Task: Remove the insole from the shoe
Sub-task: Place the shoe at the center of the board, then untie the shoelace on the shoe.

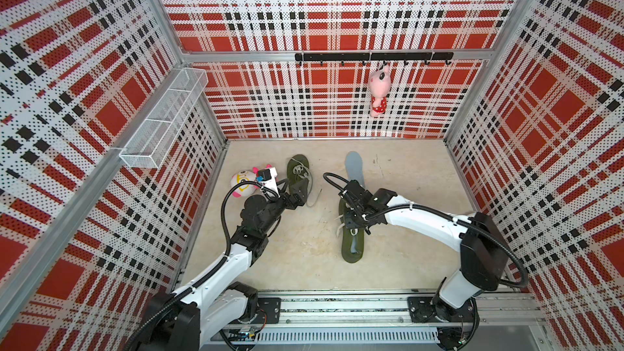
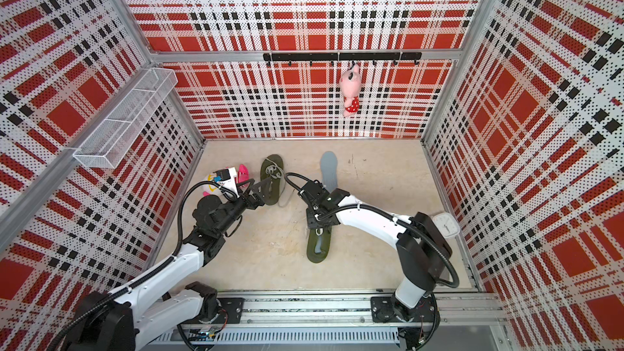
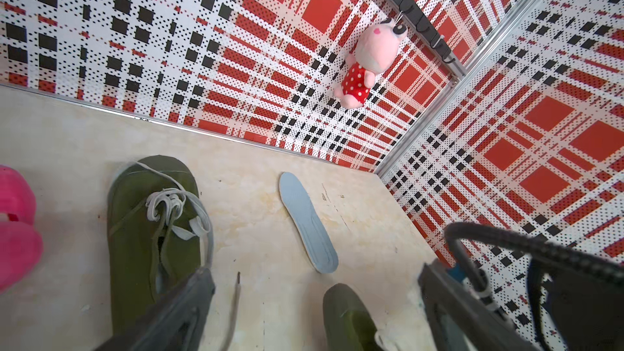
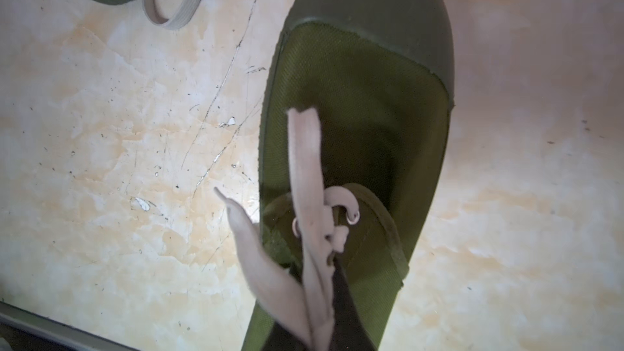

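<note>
Two olive-green lace-up shoes lie on the beige table. The near shoe (image 1: 351, 244) (image 2: 317, 248) (image 4: 364, 102) shows a strip of grey insole (image 1: 353, 248) in its heel opening. My right gripper (image 1: 351, 221) (image 2: 317, 222) hovers over its laced middle, shut, and the pale laces (image 4: 307, 197) run up and bunch together at its tips. The far shoe (image 1: 299, 172) (image 3: 148, 231) lies to the left. My left gripper (image 1: 300, 192) (image 3: 314, 312) stands open at its heel end, holding nothing. A loose grey insole (image 1: 354, 167) (image 2: 329, 168) (image 3: 307, 221) lies flat behind the right arm.
A white and pink plush toy (image 1: 244, 184) sits on the table left of the far shoe. Another pink plush (image 1: 379, 91) hangs from the black hook rail (image 1: 371, 56) on the back wall. A wire basket (image 1: 165, 119) juts from the left wall. A white clock (image 2: 445, 225) stands at the right edge.
</note>
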